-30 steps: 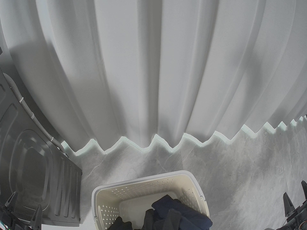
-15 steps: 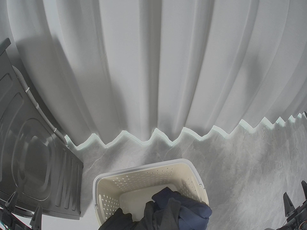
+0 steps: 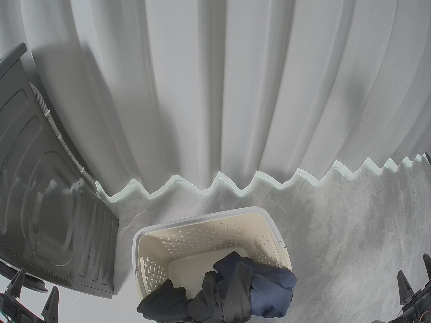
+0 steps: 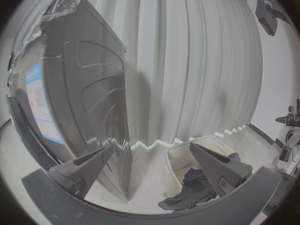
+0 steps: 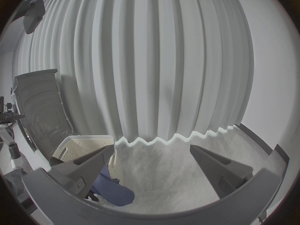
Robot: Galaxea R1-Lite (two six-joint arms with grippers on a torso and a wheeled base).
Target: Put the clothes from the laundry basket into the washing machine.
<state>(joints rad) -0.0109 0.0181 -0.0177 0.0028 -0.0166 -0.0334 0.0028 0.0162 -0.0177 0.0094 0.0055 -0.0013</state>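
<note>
A cream perforated laundry basket stands on the floor just ahead of me, low in the head view. Dark grey and navy clothes are piled in its near half and spill over its near rim. The dark grey washing machine stands at the left, its ribbed side panel toward me. My left gripper is open and empty, low at the left by the machine's bottom corner. My right gripper is open and empty, low at the right over bare floor. The left wrist view has the machine, basket and clothes beyond the open left gripper. The right wrist view has the basket and navy cloth beside the open right gripper.
A white pleated curtain hangs behind the basket down to the grey marble floor. A corrugated hose runs down the machine's rear edge. Open floor lies to the right of the basket.
The whole head picture has shifted: basket, clothes and washing machine sit higher and show more, so the camera moved. Both grippers moved with the camera, still open.
</note>
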